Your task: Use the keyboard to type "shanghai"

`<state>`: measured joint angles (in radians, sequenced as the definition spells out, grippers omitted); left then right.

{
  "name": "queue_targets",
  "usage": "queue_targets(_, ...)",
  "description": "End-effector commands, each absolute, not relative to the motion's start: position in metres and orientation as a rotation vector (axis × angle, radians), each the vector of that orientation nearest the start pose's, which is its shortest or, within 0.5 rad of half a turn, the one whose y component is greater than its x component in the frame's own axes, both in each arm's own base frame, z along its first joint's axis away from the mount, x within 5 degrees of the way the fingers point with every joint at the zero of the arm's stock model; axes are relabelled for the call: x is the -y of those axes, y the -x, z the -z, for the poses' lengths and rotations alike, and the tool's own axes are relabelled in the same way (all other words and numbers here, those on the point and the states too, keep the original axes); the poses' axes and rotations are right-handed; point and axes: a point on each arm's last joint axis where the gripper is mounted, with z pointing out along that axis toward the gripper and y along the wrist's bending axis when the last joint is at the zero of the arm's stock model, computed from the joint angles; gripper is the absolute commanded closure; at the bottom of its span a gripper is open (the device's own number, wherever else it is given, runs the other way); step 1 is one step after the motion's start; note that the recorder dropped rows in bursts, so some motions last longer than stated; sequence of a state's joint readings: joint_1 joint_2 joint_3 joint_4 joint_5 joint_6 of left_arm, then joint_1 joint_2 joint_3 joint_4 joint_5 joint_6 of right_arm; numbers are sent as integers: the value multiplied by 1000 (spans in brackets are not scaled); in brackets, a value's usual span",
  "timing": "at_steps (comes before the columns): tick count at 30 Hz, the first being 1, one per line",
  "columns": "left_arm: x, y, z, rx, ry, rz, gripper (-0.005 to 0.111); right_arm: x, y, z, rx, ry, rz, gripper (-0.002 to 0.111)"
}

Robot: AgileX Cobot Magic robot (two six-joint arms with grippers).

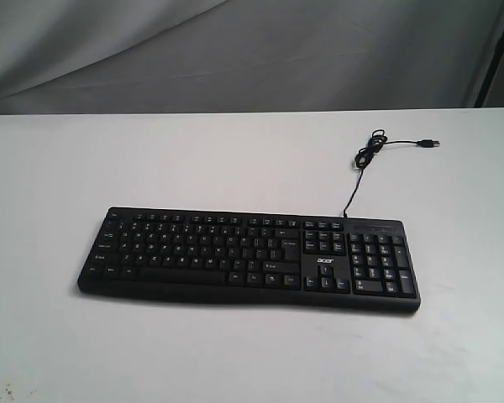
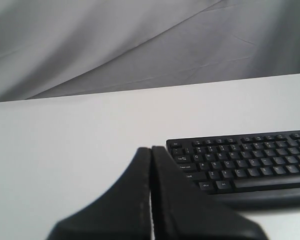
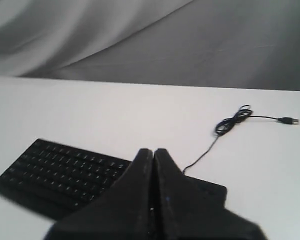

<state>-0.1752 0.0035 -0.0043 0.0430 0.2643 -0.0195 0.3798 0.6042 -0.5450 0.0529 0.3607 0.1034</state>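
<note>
A wide black keyboard (image 1: 248, 259) with white-lettered keys and a number pad lies on the white table, near the front middle in the exterior view. Its thin black cable (image 1: 371, 151) runs back to a small coil and a loose USB plug (image 1: 428, 143). Neither gripper shows in the exterior view. My left gripper (image 2: 151, 150) is shut with nothing in it, off the keyboard's (image 2: 245, 160) Esc-and-Shift end. My right gripper (image 3: 153, 151) is also shut and empty, held above the keyboard (image 3: 60, 172) toward its number-pad end, with the cable (image 3: 230, 122) beyond.
The white table (image 1: 193, 159) runs to a back edge, behind which hangs a grey cloth backdrop (image 1: 235, 50). Something dark and upright (image 1: 497, 59) stands at the far right behind the table.
</note>
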Motion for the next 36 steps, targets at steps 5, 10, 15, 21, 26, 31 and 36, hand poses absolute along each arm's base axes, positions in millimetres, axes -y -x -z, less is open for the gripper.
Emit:
queue_targets(5, 9, -54, -190, -1738, -165, 106, 107, -154, -155, -321, -1971, 836, -436, 108)
queue_targets(10, 9, -54, -190, -1738, -165, 106, 107, -224, -163, -295, -2045, 1040, -491, 108)
queue_targets(15, 9, -54, -190, -1738, -165, 106, 107, -277, -183, -256, -2064, 1104, -503, 108)
queue_targets(21, 9, -54, -190, -1738, -165, 106, 107, -316, -209, -220, -2077, 1146, -475, 108)
queue_targets(26, 9, -54, -190, -1738, -165, 106, 107, -344, -231, -220, -2078, 1208, -428, 108)
queue_targets(31, 9, -54, -190, -1738, -165, 106, 107, -363, -260, -226, -2031, 1218, -397, 108)
queue_targets(36, 9, -54, -190, -1738, -165, 106, 107, -369, -277, -201, -1976, 1255, -358, 108)
